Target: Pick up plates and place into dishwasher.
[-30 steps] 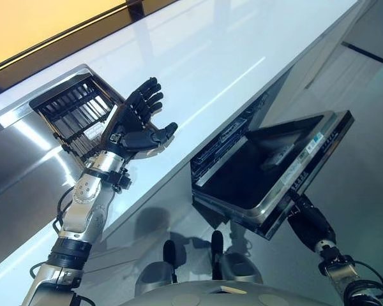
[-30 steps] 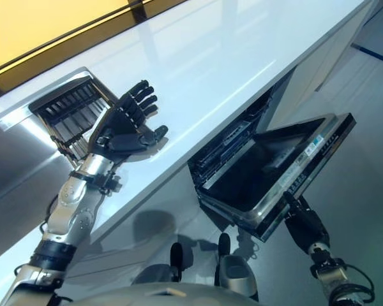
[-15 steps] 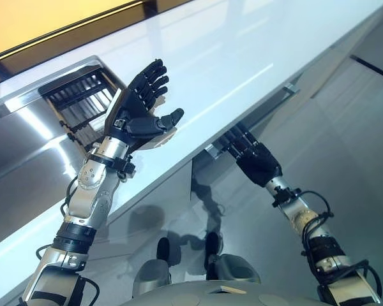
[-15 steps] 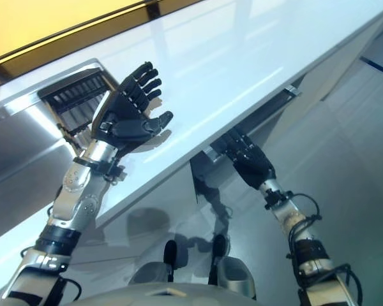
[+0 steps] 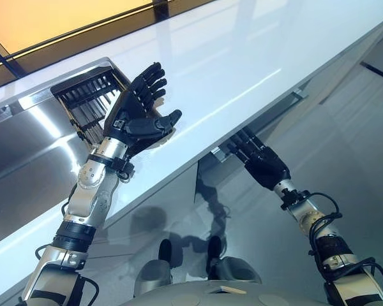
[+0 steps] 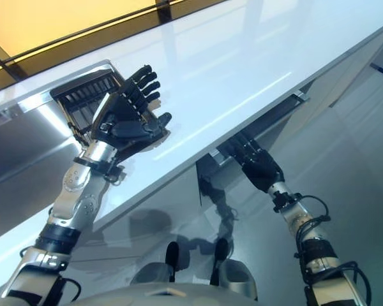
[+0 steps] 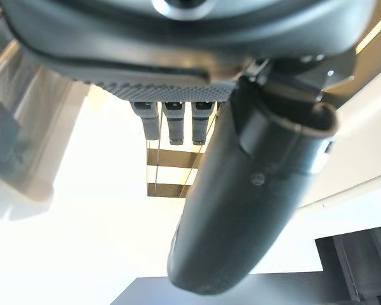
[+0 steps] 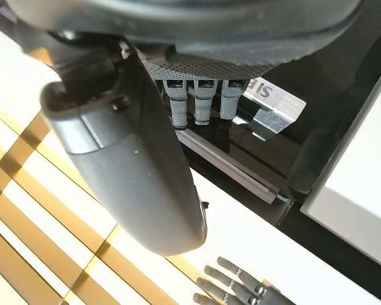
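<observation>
Left hand (image 5: 135, 115): fingers (image 5: 152, 80) are reaching forward, spread a little, thumb jutting sideways, grasping nothing. The palm is hovering over the white surface, at the right edge of the dish rack (image 5: 89, 105). The rack is sitting in the steel sink (image 5: 32, 153) at the left end of the surface; its dark slots are showing bare, though the hand is covering part of it.

Right hand (image 6: 258, 166): fingers (image 6: 242, 145) are lying straight and released, tips pointing up under the front lip of the surface, at the top edge of the dishwasher door (image 5: 242, 191). Whether they are touching it cannot be told. The door is standing upright, nearly flush with the grey cabinet fronts (image 5: 332, 83), with a dark gap and a metal handle bar (image 8: 232, 168) along its top.

No plates are visible on the surface, in the rack, or in either hand.
</observation>
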Tool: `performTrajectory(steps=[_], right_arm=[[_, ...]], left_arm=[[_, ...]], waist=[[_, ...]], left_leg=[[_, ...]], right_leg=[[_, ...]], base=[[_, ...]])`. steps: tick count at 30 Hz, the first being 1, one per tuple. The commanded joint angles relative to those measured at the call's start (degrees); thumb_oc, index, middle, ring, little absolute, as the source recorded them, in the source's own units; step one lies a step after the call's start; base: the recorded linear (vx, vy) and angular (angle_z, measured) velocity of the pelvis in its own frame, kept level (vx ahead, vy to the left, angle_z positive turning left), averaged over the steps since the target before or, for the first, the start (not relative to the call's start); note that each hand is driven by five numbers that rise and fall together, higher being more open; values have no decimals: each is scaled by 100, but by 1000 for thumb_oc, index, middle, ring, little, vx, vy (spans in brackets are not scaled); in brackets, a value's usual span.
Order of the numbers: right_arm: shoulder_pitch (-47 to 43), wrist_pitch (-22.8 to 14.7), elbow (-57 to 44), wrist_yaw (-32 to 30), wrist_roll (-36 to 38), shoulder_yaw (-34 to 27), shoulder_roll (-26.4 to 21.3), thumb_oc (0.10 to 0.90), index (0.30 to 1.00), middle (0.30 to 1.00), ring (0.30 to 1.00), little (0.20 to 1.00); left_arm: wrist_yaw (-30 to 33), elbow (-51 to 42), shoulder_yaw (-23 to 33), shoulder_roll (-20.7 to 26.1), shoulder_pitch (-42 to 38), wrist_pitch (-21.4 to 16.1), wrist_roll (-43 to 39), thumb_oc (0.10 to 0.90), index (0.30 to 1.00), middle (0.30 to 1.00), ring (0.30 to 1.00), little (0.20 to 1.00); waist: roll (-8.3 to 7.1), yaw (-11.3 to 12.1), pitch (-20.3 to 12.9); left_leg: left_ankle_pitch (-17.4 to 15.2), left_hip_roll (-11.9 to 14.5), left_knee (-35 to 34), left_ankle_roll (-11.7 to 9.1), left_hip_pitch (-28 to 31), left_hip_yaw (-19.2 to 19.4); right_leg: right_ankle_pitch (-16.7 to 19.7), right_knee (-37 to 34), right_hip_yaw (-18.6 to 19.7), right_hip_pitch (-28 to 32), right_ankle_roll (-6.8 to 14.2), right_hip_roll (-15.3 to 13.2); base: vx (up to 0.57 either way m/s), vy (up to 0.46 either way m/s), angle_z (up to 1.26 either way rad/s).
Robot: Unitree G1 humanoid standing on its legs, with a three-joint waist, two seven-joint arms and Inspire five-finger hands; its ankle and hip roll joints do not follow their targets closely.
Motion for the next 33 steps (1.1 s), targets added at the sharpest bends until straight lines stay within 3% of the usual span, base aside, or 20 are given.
performTrajectory(steps=[1,4,8,12,14,16,21,30,33], right_arm=[[-1046,-151,221,578,-679,563,454,800,900,900,900,900],[-810,-279,178,433,-980,535,389,800,900,900,900,900],[-138,-716,51,16,-1549,339,305,800,900,900,900,900],[380,-1056,-143,-306,-1669,152,347,800,900,900,900,900],[854,-1497,-300,-905,-2306,-94,443,800,900,900,900,900],[1169,-1635,-410,-970,-2415,-278,530,800,900,900,900,900],[1631,-1924,-456,-1004,-2267,-682,769,800,900,900,900,900],[1946,-2265,-23,-1079,-2016,-1047,1079,800,900,900,900,900],[1979,-2192,216,-1148,-2084,-1077,1127,800,900,900,900,900]], left_arm=[[-149,-148,-50,202,-104,-669,-68,800,900,900,900,900],[-145,-164,-16,193,-43,-716,-23,800,900,900,900,900],[-134,-243,127,142,162,-855,123,800,900,900,900,900],[-160,-286,256,100,344,-969,178,800,900,900,900,900],[-169,-369,456,36,531,-998,246,800,900,900,900,900],[-145,-464,580,-2,659,-1003,312,800,900,900,900,900],[-99,-519,763,-63,774,-1056,376,800,900,900,900,900],[95,-524,788,-104,743,-1085,557,800,900,900,900,900],[154,-523,785,-137,730,-1034,595,800,900,900,900,900]], waist=[[-82,369,-861],[-82,318,-846],[-76,171,-807],[-66,58,-778],[-55,-92,-748],[-51,-202,-727],[-41,-401,-672],[-16,-551,-662],[2,-558,-668]], left_leg=[[-608,-521,35,283,240,434],[-619,-509,35,281,257,477],[-654,-469,35,277,301,610],[-672,-434,35,269,326,708],[-692,-407,35,264,354,789],[-706,-392,35,269,365,843],[-743,-368,35,282,408,940],[-781,-366,35,282,444,1004],[-788,-374,35,284,446,995]], right_leg=[[-754,229,376,429,498,-138],[-751,235,401,421,507,-133],[-753,242,476,402,533,-114],[-763,267,535,382,553,-99],[-785,304,613,367,570,-82],[-796,330,662,339,580,-71],[-830,387,766,302,599,-40],[-878,443,850,273,609,-9],[-897,455,854,274,605,-5]], base=[[0,0,0],[0,0,0],[0,0,0],[-1,3,2],[0,7,2],[0,0,0],[-2,2,-3],[-4,7,-5],[0,0,0]])
